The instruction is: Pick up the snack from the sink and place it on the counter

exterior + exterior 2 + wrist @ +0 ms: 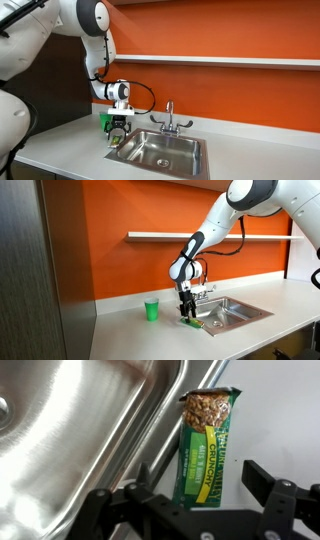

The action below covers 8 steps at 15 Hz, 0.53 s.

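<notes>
Across the bottom of the wrist view, the black gripper [200, 500] has its jaws spread apart, wider than the packet between them, clamped on nothing. The snack [205, 445], a green bar with a granola picture at its top end, lies flat at centre frame. It rests on the light grey counter [285, 410], just beside the sink [80, 440], whose steel rim runs diagonally along its left side. In an exterior view, the white arm [215, 230] reaches down from the upper right. A bright green cup [151, 309] stands left of the gripper, against an orange wall [110, 210].
</notes>
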{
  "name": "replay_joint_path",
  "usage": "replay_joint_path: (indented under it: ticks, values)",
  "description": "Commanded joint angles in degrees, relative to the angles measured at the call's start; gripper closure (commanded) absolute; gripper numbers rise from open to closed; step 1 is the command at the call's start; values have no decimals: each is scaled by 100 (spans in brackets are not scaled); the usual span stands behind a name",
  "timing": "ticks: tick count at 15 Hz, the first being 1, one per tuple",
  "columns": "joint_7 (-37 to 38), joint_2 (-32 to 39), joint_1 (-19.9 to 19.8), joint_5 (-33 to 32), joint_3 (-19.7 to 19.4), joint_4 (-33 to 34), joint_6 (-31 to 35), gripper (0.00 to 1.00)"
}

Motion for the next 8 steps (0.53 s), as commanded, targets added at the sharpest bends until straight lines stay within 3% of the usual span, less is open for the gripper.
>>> replay_joint_path:
  ticks: [1,8]
  values:
    - [-29,-180,-103,-75,9,-23,-34,0]
    - [91,-561,-218,-22,-104,-235,228,0]
